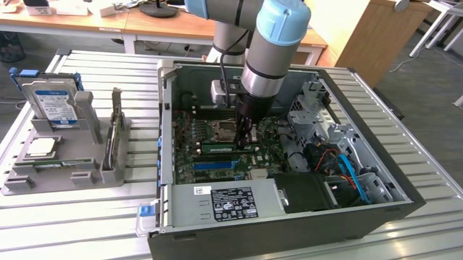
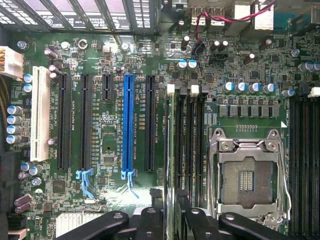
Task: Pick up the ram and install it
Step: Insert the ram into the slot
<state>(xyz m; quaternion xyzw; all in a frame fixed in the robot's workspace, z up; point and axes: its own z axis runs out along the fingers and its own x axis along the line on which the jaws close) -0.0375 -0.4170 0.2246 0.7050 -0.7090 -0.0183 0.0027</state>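
my hand (image 1: 246, 142) hangs low in the open case, jaws parted astride the ram (image 2: 176, 165), which stands edge-up in its slot left of the cpu socket (image 2: 247, 177). light, stiff, brittle: i'd grip the long edges.

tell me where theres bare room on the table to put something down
Bare slats lie in front of the grey parts holder, toward the table's near edge, and along the strip past the computer case on the exterior view's right. The case interior is crowded: motherboard, cables, drive cage, and the end effector over the memory slots.
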